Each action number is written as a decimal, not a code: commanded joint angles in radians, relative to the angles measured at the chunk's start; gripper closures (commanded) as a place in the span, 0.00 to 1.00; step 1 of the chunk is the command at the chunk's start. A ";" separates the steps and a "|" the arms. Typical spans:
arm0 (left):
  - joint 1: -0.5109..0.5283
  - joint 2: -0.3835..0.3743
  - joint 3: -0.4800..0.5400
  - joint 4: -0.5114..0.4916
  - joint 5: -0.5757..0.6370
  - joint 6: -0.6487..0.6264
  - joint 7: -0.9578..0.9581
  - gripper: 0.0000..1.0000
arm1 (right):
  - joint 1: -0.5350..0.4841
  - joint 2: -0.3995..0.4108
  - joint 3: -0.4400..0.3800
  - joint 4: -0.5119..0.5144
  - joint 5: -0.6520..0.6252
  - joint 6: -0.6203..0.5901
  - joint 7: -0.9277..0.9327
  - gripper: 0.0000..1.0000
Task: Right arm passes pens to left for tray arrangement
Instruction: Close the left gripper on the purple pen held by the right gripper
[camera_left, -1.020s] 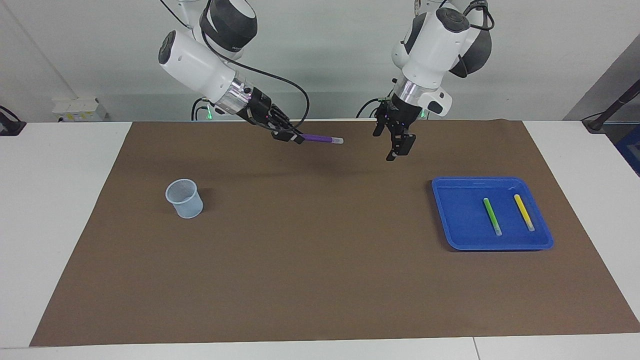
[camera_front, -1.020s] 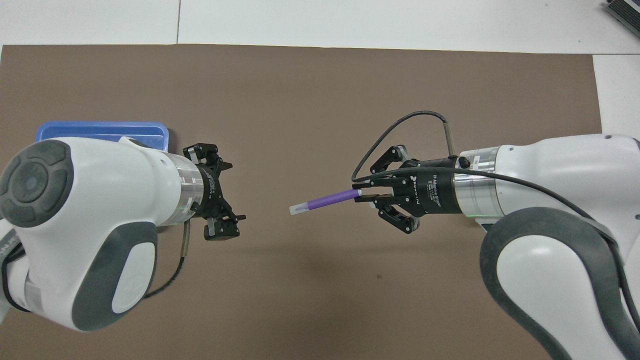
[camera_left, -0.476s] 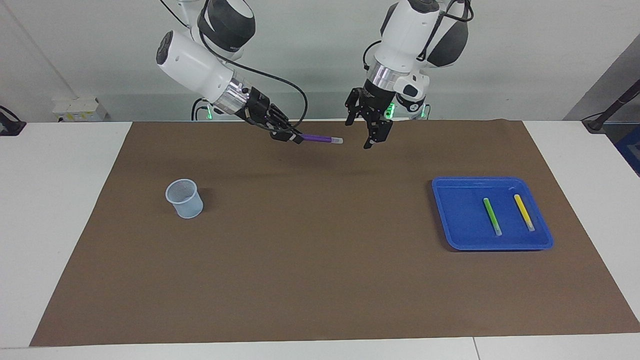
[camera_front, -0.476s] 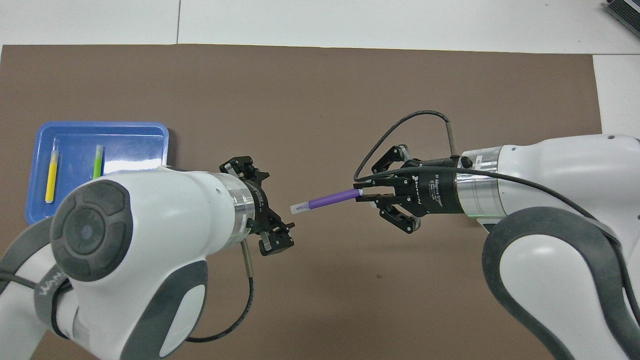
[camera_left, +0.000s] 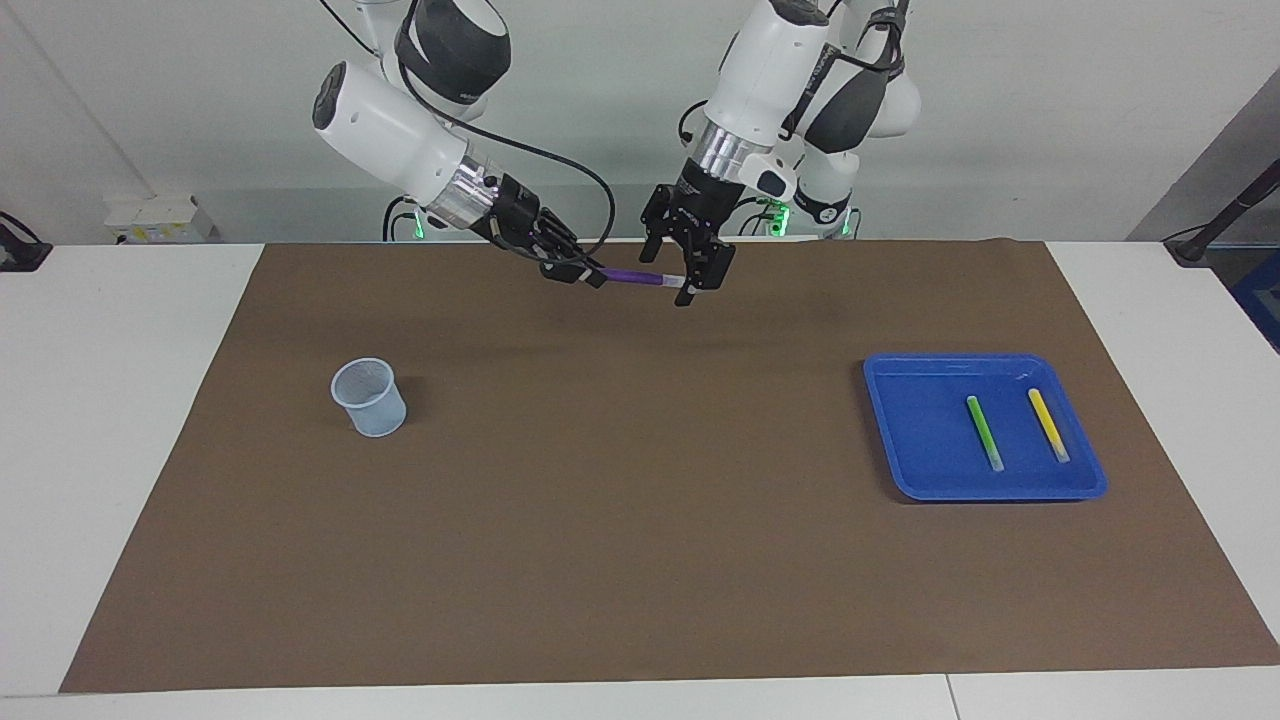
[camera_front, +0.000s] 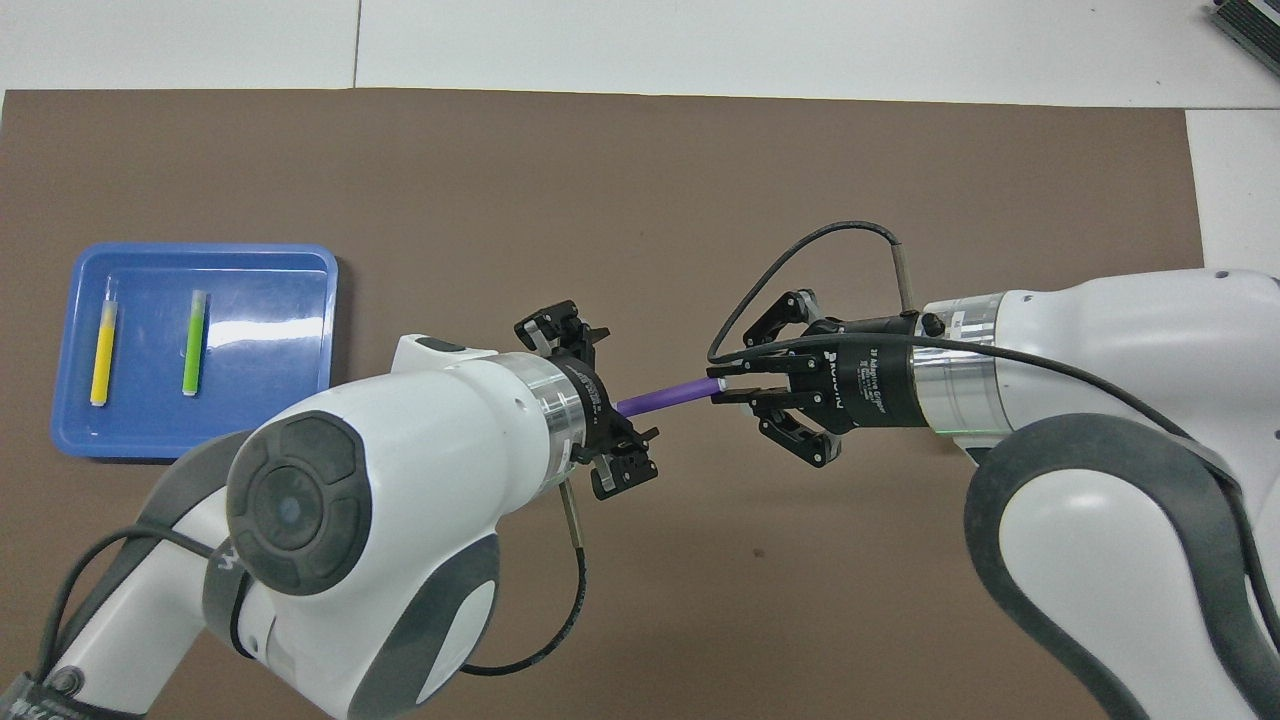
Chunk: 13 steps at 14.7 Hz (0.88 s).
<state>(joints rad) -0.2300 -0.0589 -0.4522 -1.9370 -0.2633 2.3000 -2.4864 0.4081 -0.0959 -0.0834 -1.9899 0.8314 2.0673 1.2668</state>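
No writing was legible. The right gripper (camera_left: 590, 275) clamped the purple pen (camera_left: 635, 277); the left gripper (camera_left: 678, 268), fingers spread wide, straddled its pale cap end.

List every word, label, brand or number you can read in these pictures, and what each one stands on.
"Adaptive Gripper": white print on the black body of the right tool, overhead view; the mark before it and the smaller lines under it are too small to read.
White letters on the grey band of the left arm: cut off, unreadable.
Pale lettering on the dark joint of the right arm, facing view: too small to read.
Nothing else shows readable text.
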 joint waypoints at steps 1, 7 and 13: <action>-0.032 0.022 0.014 0.038 0.006 -0.049 0.020 0.00 | -0.005 -0.025 0.004 -0.026 0.026 0.014 0.006 1.00; -0.049 0.039 0.014 0.086 0.013 -0.119 0.021 0.17 | -0.005 -0.024 0.004 -0.020 0.028 0.010 0.005 1.00; -0.074 0.039 0.014 0.084 0.042 -0.126 0.024 0.38 | -0.005 -0.022 0.004 -0.020 0.028 0.007 0.000 1.00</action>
<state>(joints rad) -0.2888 -0.0299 -0.4533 -1.8730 -0.2410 2.2038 -2.4692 0.4081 -0.0965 -0.0834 -1.9899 0.8315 2.0673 1.2668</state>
